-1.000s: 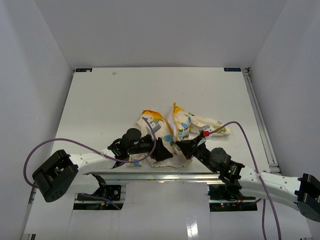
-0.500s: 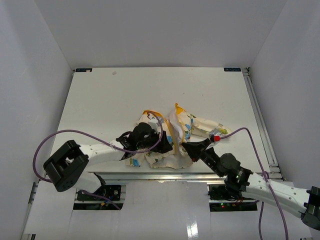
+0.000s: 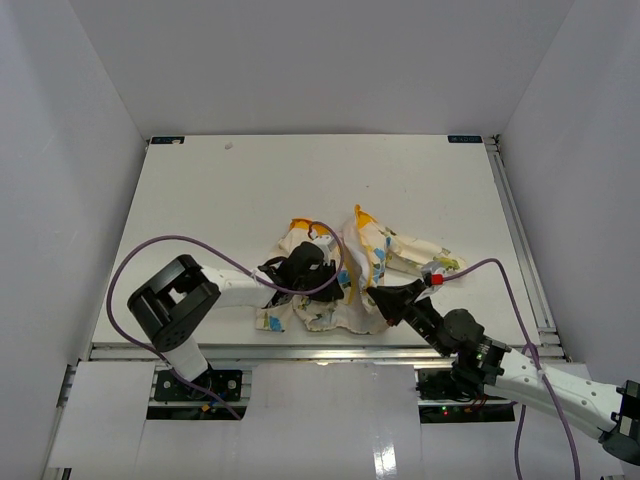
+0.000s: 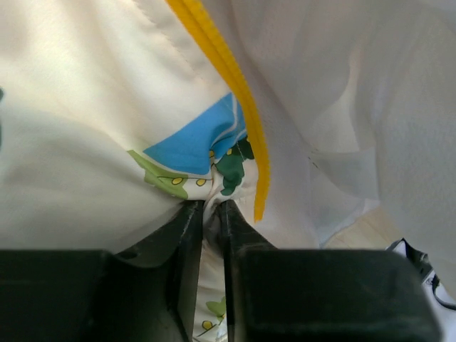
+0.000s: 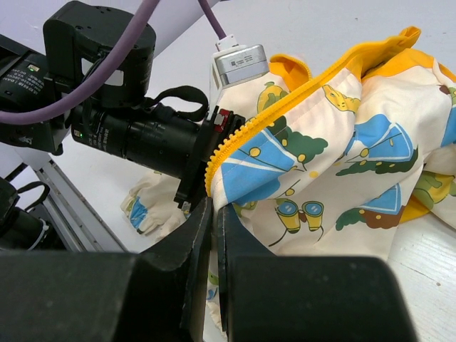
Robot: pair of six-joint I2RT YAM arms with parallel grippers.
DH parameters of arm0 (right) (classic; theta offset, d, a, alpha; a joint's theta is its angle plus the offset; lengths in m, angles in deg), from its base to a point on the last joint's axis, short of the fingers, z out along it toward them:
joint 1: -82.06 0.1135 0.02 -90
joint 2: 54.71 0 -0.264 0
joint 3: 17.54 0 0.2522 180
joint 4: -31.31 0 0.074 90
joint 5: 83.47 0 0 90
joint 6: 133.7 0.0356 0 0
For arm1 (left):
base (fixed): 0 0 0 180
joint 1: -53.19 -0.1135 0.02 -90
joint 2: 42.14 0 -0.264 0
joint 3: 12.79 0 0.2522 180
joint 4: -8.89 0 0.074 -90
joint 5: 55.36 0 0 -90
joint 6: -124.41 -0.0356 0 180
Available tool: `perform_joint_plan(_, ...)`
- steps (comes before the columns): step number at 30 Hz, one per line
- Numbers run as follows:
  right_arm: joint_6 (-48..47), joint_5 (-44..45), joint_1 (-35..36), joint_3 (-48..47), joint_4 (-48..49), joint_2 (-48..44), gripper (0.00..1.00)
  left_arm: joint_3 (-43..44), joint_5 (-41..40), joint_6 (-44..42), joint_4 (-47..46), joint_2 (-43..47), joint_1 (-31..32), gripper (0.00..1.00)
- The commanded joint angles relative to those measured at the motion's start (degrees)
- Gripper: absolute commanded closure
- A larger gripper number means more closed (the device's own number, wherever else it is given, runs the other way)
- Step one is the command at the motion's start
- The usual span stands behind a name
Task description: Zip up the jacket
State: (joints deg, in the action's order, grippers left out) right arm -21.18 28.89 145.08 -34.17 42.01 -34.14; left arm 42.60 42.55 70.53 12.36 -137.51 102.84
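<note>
The jacket (image 3: pixel 322 312) is lying crumpled on the worktop (image 3: pixel 250 190). The right tool (image 5: pixel 214 214) is pinching it at the zipper's (image 5: pixel 285 114) low end, with the teeth running up and away. The left tool (image 4: pixel 211 214) is clamping fabric beside the yellow trim (image 4: pixel 242 107).

Left claw (image 4: pixel 210 209) and right claw (image 5: pixel 214 208) both reach inward, jaws seemingly pinched tight on the jacket (image 5: pixel 335 142).

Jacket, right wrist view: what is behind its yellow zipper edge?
Behind the jacket, the left arm's black wrist and purple cable show, with white table beyond. The left gripper is only partly covered by the fabric in that view.
</note>
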Motion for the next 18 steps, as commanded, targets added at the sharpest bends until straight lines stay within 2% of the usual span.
perform_joint_plan(1,-0.02,1.33,0.08,0.82,-0.11,-2.33,0.92,-2.61,-4.98,-0.24,4.29,2.03,0.18,0.86)
perform_joint_plan(5,-0.02,1.72,0.05,0.76,-0.64,-2.6,0.92,-3.49,-3.84,-0.91,3.34,5.95,0.23,0.98)
perform_joint_plan(12,-0.19,1.21,0.05,0.68,-0.33,-0.13,0.92,-6.33,2.1,-2.42,-1.47,14.74,0.18,1.0)
perform_joint_plan(18,-0.46,-0.13,0.08,0.5,0.41,2.1,0.92,-7.18,3.08,-2.55,-2.36,17.67,0.09,0.77)
